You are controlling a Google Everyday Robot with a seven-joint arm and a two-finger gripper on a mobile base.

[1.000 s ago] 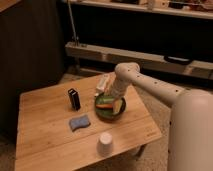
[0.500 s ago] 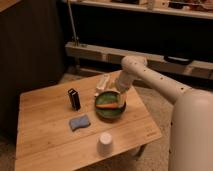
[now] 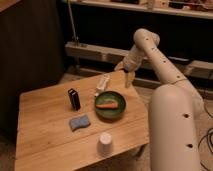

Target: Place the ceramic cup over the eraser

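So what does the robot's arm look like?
The arm is smooth, white and round like fat tubes, with small dark dots along it. It gets thinner toward the gripper, which hangs by the far corner of the table and looks tan.

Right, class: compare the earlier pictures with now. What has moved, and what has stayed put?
The gripper has risen from just over the green plate and drawn back to hang above the far corner of the table, past the plate, jaws open and empty. Nothing was taken or released. The ceramic cup, eraser, blue pad and white bar stayed where they were.
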